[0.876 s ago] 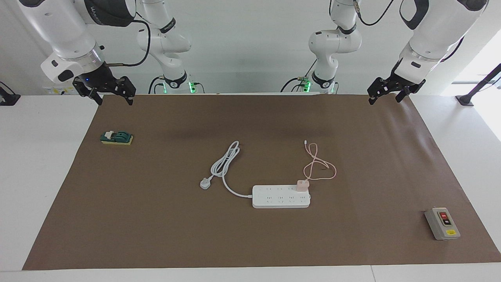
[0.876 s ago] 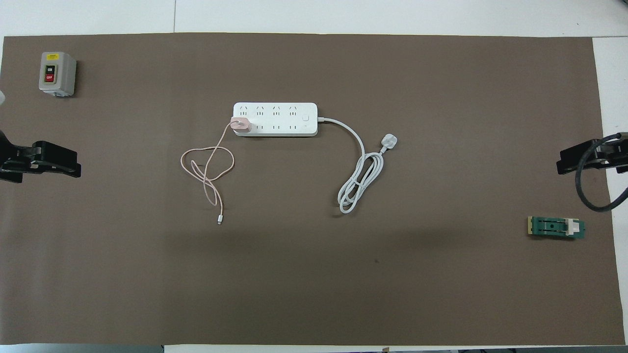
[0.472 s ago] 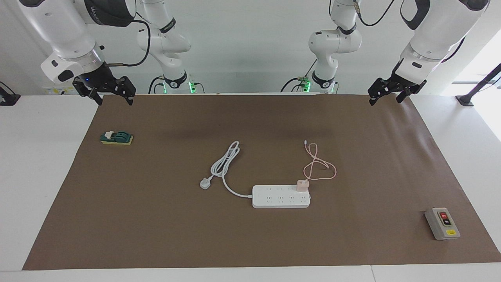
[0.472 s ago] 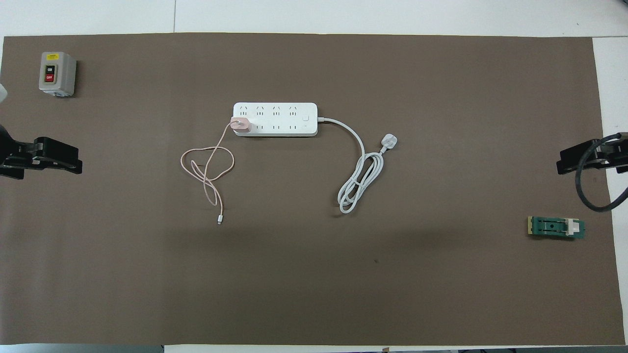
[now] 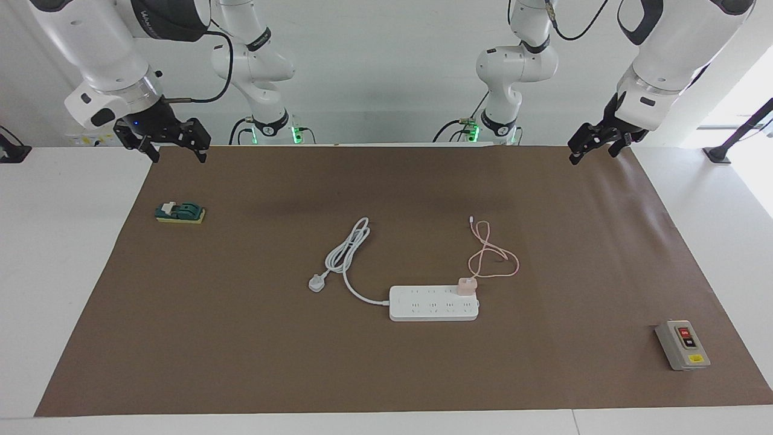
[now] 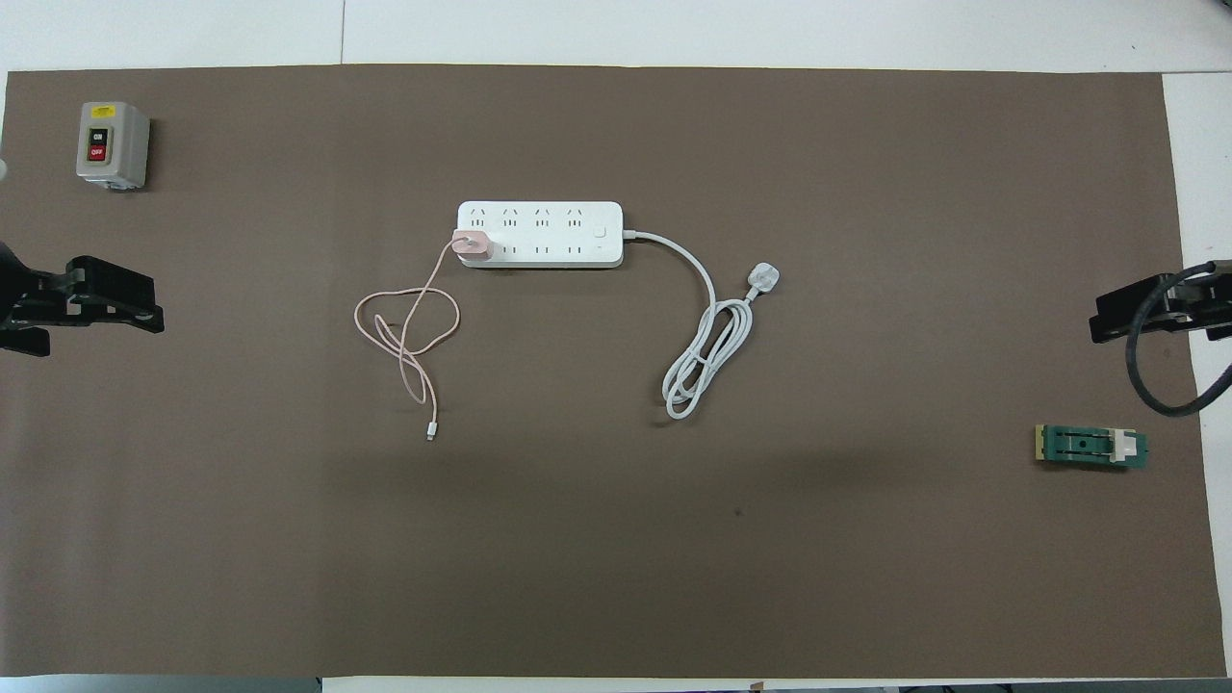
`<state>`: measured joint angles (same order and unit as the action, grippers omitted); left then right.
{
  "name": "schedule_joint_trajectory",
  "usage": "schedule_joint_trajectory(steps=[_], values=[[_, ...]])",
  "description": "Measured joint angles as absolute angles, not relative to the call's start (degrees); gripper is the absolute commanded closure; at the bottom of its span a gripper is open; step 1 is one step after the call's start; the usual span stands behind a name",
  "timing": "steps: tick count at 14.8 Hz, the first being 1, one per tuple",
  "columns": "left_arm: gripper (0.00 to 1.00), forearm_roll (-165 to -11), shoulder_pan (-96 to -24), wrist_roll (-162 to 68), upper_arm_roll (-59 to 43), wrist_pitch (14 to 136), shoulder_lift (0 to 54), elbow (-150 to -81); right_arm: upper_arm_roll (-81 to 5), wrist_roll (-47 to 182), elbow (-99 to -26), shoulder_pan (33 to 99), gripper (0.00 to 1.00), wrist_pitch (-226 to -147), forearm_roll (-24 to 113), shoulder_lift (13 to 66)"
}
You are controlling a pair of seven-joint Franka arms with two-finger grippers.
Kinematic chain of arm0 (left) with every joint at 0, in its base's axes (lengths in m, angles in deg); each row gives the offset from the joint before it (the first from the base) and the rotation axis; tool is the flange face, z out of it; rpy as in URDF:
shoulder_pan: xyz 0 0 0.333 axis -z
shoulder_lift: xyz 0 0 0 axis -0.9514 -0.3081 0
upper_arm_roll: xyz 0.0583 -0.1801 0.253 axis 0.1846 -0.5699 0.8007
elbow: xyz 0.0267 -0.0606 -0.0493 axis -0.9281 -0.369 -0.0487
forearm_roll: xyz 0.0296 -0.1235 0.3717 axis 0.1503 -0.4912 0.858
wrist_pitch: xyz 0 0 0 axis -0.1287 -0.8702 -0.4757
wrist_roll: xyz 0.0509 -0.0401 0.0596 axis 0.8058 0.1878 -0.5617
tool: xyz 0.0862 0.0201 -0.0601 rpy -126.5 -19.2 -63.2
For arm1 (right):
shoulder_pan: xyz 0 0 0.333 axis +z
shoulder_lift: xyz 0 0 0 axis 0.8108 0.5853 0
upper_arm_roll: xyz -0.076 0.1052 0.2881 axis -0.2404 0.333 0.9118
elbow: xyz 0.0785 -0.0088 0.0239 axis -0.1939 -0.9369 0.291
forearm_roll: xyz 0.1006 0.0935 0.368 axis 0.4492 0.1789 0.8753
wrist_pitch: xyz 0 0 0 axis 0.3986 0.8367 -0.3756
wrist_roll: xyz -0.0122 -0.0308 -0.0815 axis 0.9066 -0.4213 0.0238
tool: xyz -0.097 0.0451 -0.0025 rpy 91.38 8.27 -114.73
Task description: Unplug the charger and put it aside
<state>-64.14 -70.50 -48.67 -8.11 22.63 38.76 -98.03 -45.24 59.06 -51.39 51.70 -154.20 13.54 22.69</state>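
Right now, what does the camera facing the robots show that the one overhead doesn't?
Only the facing view shows much of the arms and their bases. Only the overhead view shows the power strip's sockets straight down. Both show the pink charger plugged into the strip's end, its looped cable, the white plug, the grey switch box, the green part, and the left gripper and right gripper raised apart.
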Motion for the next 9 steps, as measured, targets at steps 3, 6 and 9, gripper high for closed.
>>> schedule_joint_trajectory(steps=[3,6,9], values=[[0.00,-64.5,-68.0,-63.1,-8.3,23.3,36.9,-96.6,-44.8,49.4,-54.9,52.0,0.00,-156.8,18.9,22.5],[0.00,-64.5,-64.4,-76.1,-8.5,26.5,33.9,-95.5,-43.9,38.0,-58.9,53.5,0.00,-160.6,24.4,23.0],[0.00,-64.5,-60.7,-89.4,-8.6,31.6,30.0,-95.3,-43.7,26.6,-60.2,56.4,0.00,-164.9,29.8,26.1]])
